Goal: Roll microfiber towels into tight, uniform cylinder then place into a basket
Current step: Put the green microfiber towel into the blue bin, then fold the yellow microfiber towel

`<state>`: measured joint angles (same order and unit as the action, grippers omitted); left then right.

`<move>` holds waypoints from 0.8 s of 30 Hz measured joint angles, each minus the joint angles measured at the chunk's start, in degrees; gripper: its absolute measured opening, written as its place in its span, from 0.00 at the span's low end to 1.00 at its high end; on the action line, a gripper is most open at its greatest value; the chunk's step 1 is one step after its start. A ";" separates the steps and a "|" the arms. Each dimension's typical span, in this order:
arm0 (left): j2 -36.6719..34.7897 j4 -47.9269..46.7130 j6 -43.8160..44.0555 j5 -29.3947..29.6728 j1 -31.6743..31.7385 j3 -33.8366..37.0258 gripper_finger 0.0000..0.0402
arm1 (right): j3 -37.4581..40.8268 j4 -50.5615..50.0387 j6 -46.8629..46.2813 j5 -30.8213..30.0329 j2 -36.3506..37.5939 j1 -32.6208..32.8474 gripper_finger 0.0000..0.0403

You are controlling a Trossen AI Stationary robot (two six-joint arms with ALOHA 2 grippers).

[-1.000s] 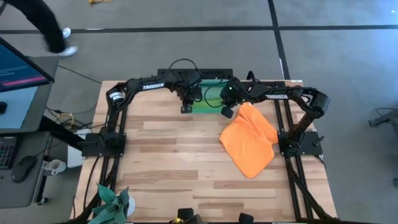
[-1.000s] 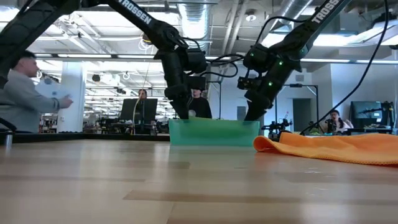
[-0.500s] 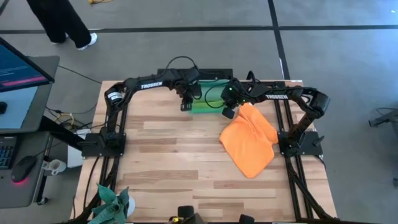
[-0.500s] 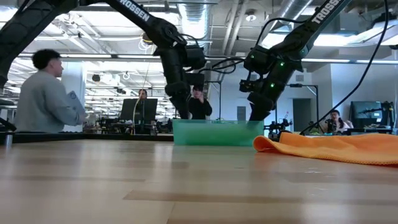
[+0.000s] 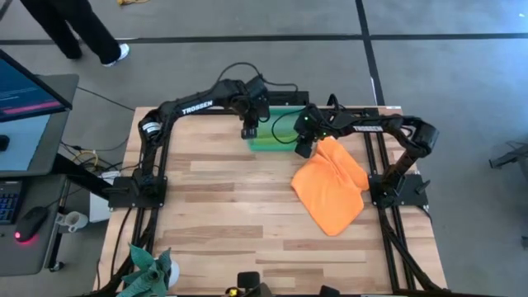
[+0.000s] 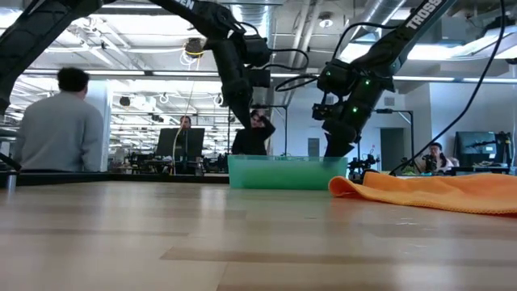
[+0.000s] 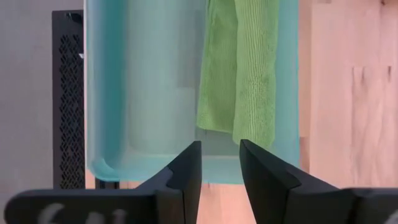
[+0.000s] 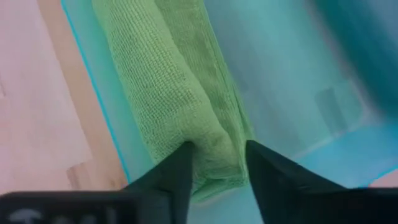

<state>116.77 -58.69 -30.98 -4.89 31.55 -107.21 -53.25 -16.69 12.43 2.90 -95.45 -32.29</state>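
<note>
one green towel (image 8: 180,106) lies rolled in the basket (image 7: 149,93) along one long wall. right hand (image 8: 217,163) is low over its end, fingers parted, holding nothing; risk: lifting snags and unrolls it. left hand (image 7: 221,163), fingers parted and empty, hangs above the basket's end. orange towel (image 5: 332,186) lies unrolled on the table (image 5: 223,214), corner just beside the basket.

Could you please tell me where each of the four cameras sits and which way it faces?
High view: above, looking straight down; both arms, basket, orange towel.
Low view: table height, looking level across; both arms descend over the basket.
Left wrist view: past left gripper, open, into the basket.
Right wrist view: past right gripper, open, at the rolled green towel.
Shared: both wrist views show the green towel inside the basket.
</note>
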 joint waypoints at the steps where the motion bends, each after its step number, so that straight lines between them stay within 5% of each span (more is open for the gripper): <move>1: 0.00 -0.58 0.12 0.00 0.00 -0.56 0.25 | -0.01 -0.17 -0.07 0.02 0.29 0.00 0.46; 7: -0.91 -2.09 0.20 -0.05 0.00 -1.65 0.24 | -3.08 -5.40 -4.00 0.00 2.79 -0.48 0.58; 15: -5.99 -5.40 4.54 -2.60 -0.86 -0.91 0.24 | -3.89 -18.09 -8.52 0.01 12.30 2.49 0.56; 24: -14.87 5.16 8.78 -5.48 -10.04 14.46 0.24 | 5.81 -17.35 -24.00 -6.05 26.80 21.73 0.52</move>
<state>101.90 -53.52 -22.20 -10.36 21.51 -92.74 -47.44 -34.04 -11.58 -3.15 -68.65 -10.56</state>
